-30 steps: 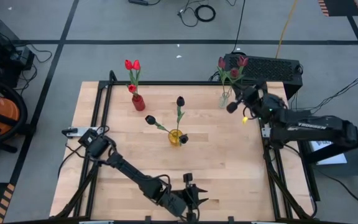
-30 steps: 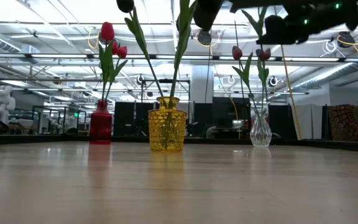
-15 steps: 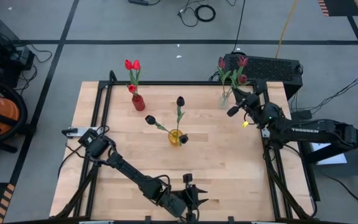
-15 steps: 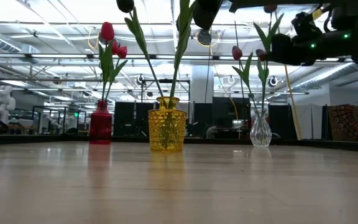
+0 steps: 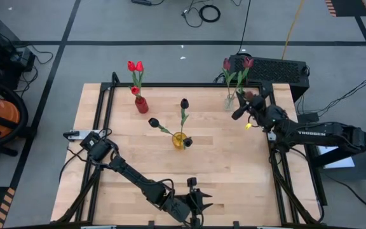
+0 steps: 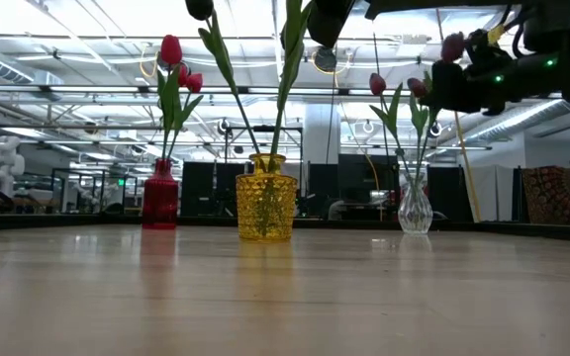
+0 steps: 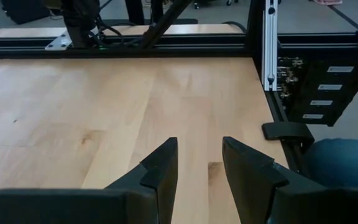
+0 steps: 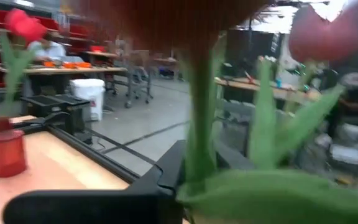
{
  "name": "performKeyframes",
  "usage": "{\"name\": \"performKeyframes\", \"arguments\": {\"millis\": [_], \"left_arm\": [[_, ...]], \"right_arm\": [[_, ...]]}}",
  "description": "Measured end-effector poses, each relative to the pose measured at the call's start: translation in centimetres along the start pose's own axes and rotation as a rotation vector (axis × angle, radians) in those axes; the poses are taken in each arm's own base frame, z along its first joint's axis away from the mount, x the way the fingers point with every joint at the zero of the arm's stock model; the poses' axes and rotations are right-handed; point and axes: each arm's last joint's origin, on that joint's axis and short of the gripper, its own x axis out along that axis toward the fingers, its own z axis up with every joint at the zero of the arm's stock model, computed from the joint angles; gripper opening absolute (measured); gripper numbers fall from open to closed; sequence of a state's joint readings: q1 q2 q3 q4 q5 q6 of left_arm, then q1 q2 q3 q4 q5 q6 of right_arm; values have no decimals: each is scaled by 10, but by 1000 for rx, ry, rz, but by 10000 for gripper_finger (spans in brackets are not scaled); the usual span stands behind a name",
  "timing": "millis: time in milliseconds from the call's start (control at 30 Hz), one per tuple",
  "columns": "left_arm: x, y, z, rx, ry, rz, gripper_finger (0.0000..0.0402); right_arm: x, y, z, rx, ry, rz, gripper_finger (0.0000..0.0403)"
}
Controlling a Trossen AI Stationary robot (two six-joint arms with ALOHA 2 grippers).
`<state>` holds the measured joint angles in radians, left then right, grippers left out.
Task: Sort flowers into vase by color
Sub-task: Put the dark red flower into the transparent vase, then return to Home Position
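The right end effector [image 5: 245, 105] holds a maroon tulip [image 6: 452, 46] beside the clear vase [image 6: 415, 209]; judged next: free the stem.

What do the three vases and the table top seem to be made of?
Red vase: translucent, glossy, perhaps glass. Yellow vase: translucent, with a faceted pattern, likely pressed glass or plastic. Clear vase: see-through, stems show inside, glass or clear plastic. Table: pale wood, visible grain, satin finish.
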<state>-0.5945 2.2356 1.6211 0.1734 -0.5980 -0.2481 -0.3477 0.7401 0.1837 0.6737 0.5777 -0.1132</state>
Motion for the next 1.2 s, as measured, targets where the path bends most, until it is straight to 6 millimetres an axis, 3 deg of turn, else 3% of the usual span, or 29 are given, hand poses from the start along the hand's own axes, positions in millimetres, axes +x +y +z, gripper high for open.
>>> {"name": "performKeyframes", "arguments": {"millis": [467, 800, 967, 1200], "left_arm": [[0, 0, -1, 4, 4, 1, 134], [-2, -3, -3, 30, 11, -5, 134], [-14, -10, 6, 27, -8, -29, 134], [-47, -3, 51, 19, -55, -62, 134]], "right_arm": [[-4, 5, -13, 86, 127, -6, 168], [-24, 8, -27, 126, 310, 71, 226], [-36, 13, -21, 224, 321, 273, 222], [-55, 25, 4, 429, 229, 817, 199]]}}
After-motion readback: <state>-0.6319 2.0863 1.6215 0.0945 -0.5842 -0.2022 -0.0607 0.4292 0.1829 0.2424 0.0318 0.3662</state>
